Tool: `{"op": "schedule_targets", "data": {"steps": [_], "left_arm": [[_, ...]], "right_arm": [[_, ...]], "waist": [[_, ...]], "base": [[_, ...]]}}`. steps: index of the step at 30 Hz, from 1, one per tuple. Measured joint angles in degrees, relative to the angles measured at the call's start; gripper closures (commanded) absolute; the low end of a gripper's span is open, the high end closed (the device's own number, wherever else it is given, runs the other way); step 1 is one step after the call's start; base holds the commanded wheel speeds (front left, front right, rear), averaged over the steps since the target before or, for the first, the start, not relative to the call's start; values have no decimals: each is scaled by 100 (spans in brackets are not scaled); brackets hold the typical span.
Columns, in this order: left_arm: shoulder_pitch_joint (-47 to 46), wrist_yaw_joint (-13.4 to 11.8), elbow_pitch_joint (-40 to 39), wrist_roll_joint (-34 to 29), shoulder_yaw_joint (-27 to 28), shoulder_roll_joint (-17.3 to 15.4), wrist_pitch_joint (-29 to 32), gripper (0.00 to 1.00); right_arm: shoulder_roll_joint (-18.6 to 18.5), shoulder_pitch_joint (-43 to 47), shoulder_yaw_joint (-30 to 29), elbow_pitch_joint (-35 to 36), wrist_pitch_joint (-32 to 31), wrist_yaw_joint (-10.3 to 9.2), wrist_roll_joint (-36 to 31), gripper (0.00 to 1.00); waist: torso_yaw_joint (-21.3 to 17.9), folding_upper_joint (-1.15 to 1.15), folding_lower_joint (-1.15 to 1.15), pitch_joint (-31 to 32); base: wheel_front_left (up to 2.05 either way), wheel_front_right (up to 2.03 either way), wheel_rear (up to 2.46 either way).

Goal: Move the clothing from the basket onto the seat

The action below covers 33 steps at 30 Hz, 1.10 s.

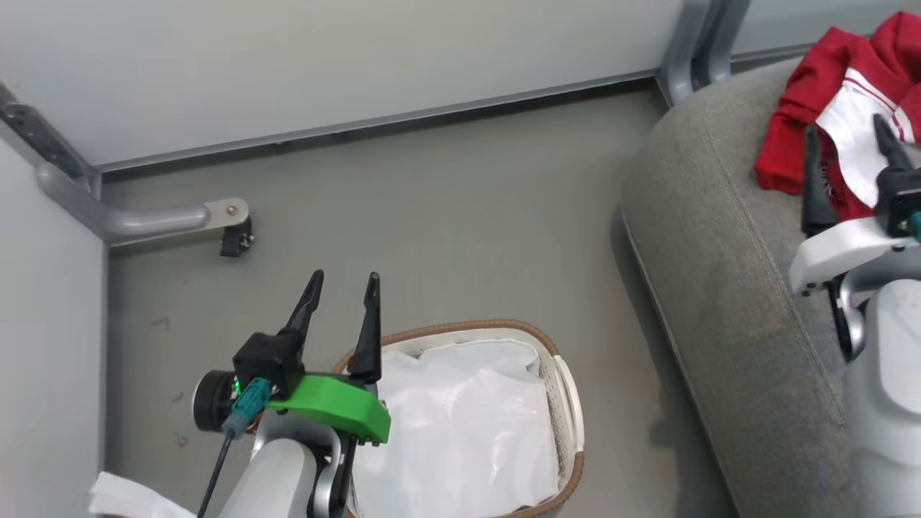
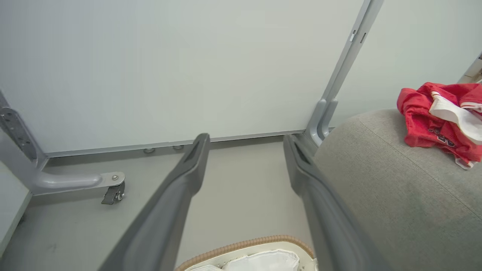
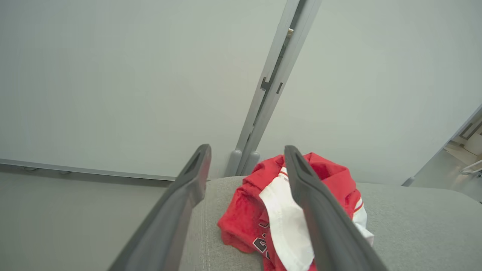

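Clothing (image 1: 791,129) lies bunched on the seat (image 1: 719,252) at two o'clock in the head view; the right gripper (image 1: 845,129) hovers at it, fingers (image 1: 813,187) spread, grasping nothing. Left gripper (image 1: 345,280), likewise released, sits at nine o'clock of the basket (image 1: 568,388).

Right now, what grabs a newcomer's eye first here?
The crumpled red-and-white sports clothing lying on the big grey fabric sofa at upper right. Next, the oval white plastic basket with brown woven rim on the floor, showing just its white liner, beside the open left hand.

Red clothing (image 1: 842,101) crumpled on grey seat (image 1: 727,273); basket (image 1: 568,403) holding white liner
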State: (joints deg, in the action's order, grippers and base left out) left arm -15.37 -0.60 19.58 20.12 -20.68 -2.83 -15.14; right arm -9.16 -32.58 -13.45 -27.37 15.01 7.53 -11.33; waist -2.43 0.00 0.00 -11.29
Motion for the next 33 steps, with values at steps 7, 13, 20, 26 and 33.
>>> {"op": "schedule_targets", "data": {"steps": [7, 13, 20, 26, 33], "left_arm": [[614, -14, -78, -41, 738, -3, -1, 0], [1106, 18, -213, -53, 1040, -3, 0, 0], [1457, 33, -335, 5, 1083, -2, -1, 0], [1516, 34, -318, 75, 1062, -1, -1, 0], [1586, 86, -205, 48, 1051, -1, -1, 0]], "right_arm": [[570, 697, 91, 261, -1, 0, 386, 0], [630, 1290, 552, 428, 0, 0, 1109, 0], [641, 2090, 831, 617, 0, 0, 1647, 0], [642, 2635, 975, 855, -1, 0, 1720, 0], [639, 2839, 1078, 918, -1, 0, 1851, 0]], "waist": [[468, 0, 0, 448], [647, 0, 0, 762], [749, 0, 0, 1018], [772, 0, 0, 1149], [695, 0, 0, 1200]], "base": [[0, 0, 0], [0, 0, 0], [0, 0, 0], [0, 0, 0], [0, 0, 0]]}}
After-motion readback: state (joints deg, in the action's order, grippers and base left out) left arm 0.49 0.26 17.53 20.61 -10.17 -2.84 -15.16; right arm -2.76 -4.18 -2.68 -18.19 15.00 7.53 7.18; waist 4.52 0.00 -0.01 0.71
